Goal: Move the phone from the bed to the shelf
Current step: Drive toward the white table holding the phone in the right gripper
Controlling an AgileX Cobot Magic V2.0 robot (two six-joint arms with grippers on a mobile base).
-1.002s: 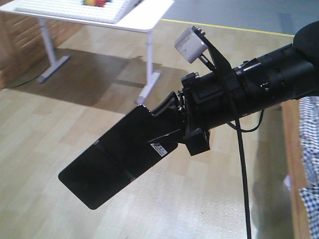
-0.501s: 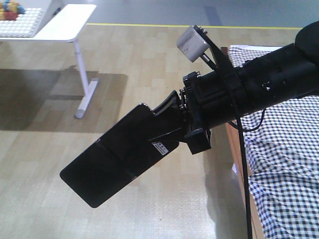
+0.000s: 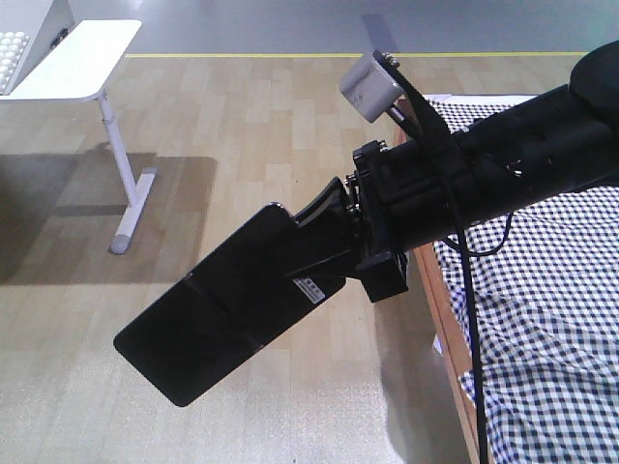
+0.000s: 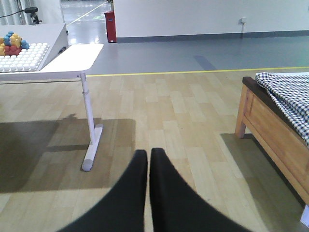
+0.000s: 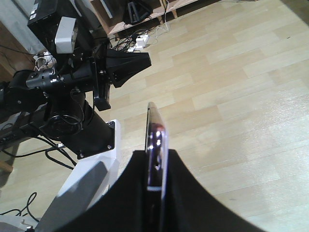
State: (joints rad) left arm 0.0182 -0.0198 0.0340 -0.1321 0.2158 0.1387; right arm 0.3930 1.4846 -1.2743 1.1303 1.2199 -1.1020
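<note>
The phone [image 3: 208,309] is a glossy black slab with a crease across its middle and a small white sticker near the held end. It hangs tilted in the air above the wooden floor, and my right gripper [image 3: 324,253] is shut on its upper end. The right wrist view shows the phone [image 5: 155,140] edge-on, clamped between the right gripper's [image 5: 157,155] fingers. My left gripper [image 4: 148,153] is shut and empty, pointing over the floor. The bed [image 3: 542,319], with its checked cloth, lies at the right. The shelf is out of the front view.
A white table [image 4: 72,55] on two legs stands at the left, with a board of coloured pieces on it. The bed's wooden frame [image 4: 270,125] runs along the right. A yellow floor line [image 3: 290,54] crosses the far floor. The left arm [image 5: 87,77] and cables show beside the phone.
The front view has swung to the right: the white table slid off to the left and the bed came further into view. The right gripper still holds the phone the same way.
</note>
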